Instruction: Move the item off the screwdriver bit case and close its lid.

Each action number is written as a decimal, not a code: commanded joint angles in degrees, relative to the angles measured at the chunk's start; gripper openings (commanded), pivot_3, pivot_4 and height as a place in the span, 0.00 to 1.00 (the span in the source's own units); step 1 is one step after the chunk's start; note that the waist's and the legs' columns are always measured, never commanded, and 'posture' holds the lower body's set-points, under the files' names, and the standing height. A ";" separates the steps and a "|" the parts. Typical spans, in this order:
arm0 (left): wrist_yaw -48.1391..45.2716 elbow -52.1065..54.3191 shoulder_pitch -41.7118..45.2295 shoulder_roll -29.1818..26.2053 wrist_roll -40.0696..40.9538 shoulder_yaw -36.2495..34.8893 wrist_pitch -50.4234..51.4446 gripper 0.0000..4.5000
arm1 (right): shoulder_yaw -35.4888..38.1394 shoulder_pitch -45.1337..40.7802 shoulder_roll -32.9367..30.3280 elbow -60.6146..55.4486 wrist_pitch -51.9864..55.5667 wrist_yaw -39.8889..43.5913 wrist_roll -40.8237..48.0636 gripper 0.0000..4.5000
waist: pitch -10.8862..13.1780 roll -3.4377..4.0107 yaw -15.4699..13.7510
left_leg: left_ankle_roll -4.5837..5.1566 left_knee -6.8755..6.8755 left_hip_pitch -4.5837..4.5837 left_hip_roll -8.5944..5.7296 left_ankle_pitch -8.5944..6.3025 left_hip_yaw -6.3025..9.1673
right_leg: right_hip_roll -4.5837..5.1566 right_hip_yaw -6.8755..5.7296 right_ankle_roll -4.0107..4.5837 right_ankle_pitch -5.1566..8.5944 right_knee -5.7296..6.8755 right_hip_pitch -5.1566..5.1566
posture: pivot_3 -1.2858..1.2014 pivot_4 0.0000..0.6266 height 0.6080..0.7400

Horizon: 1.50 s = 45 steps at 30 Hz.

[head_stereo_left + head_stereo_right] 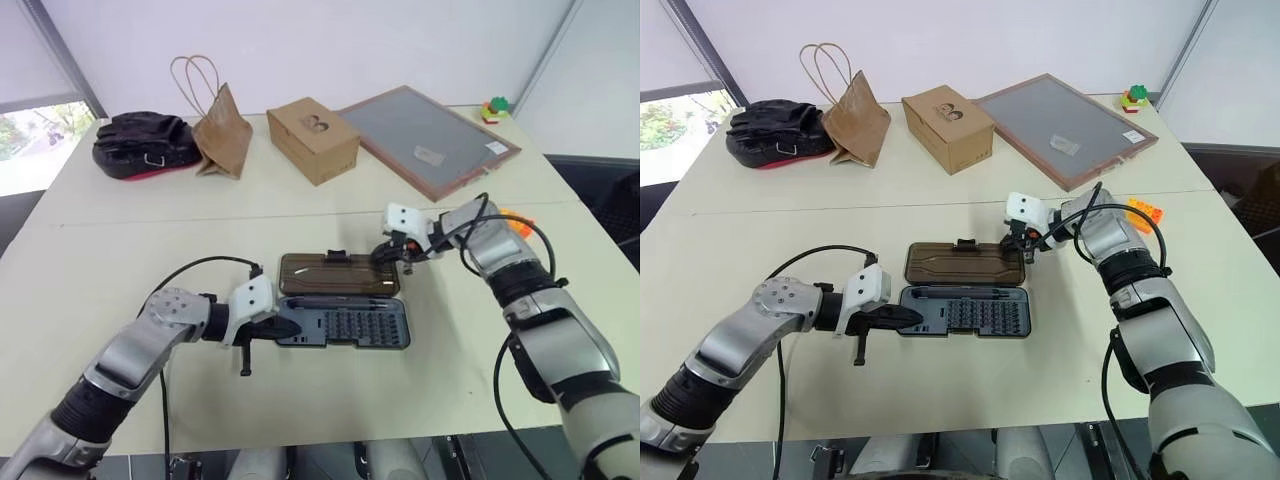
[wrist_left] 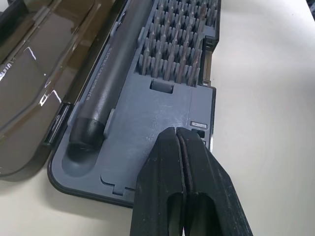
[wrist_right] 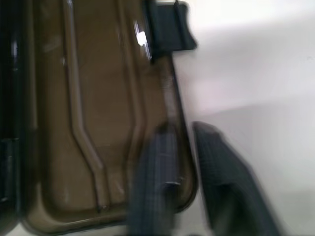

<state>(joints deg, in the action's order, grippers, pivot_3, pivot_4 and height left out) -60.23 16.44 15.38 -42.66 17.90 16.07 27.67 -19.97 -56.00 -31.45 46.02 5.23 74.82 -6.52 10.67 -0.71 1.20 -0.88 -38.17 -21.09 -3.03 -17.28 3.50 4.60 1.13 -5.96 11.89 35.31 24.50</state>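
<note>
The screwdriver bit case (image 1: 345,325) lies open in the middle of the table, its dark base full of small bits nearest me. The brown lid (image 1: 330,273) lies flat behind the base, its black latch tab (image 1: 336,257) on the far edge. My left gripper (image 1: 285,327) is shut, its tips resting on the base's left end (image 2: 147,105). My right gripper (image 3: 179,130) is at the lid's right end, shut on the lid's rim, one finger inside and one outside. The item, a small orange brick (image 1: 1145,214), sits on the table to the right, behind my right forearm.
Along the back of the table stand a black bag (image 1: 145,145), a brown paper bag (image 1: 222,130), a cardboard box (image 1: 313,138) and a framed grey board (image 1: 430,138). A green-red-yellow toy (image 1: 494,107) sits at the far right corner.
</note>
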 commanded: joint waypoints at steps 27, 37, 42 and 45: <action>4.09 2.50 -2.21 4.68 4.93 -3.79 6.81 0.00 | 5.53 13.17 -9.87 -33.75 -9.35 -3.24 2.19 0.01 | 0.04 0.09 0.05 | 0.00 0.03 0.03 0.00 0.00 0.00 | 0.08 0.04 -0.01 0.01 0.02 -0.02 | 0.52 0.24 1.00; 5.98 3.92 -1.26 5.82 7.86 -6.54 9.07 0.00 | 5.44 15.28 -10.10 -37.06 -11.13 -5.87 0.99 0.01 | 0.05 0.10 -0.31 | 0.00 0.00 -0.21 0.01 0.00 -0.02 | 0.07 0.03 -0.01 0.00 -0.01 0.18 | 0.52 0.24 1.00; 7.83 3.92 0.35 7.49 10.05 -9.39 9.84 0.00 | 5.22 15.63 -10.54 -37.31 -11.86 -6.67 -0.01 0.01 | 0.06 0.10 -0.40 | 0.00 0.00 -0.23 0.01 0.00 -0.01 | 0.08 0.02 -0.01 0.00 -0.02 0.19 | 0.52 0.24 1.00; 10.22 3.25 4.37 9.69 14.88 -14.61 12.34 0.00 | 5.26 15.57 -10.58 -36.78 -11.79 -6.97 -0.08 0.01 | 0.07 0.07 -0.40 | -0.01 -0.01 -0.24 0.01 0.00 0.01 | 0.08 0.01 -0.01 0.00 -0.02 0.19 | 0.52 0.24 1.00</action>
<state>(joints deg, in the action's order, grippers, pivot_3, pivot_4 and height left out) -51.59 18.53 16.94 -33.78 28.87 6.40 38.71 -15.25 -40.01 -41.45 10.92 -5.84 68.14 -6.62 10.73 -0.64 0.79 -0.89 -38.19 -21.33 -3.02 -17.27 3.52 4.68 1.13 -5.98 11.89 35.29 24.69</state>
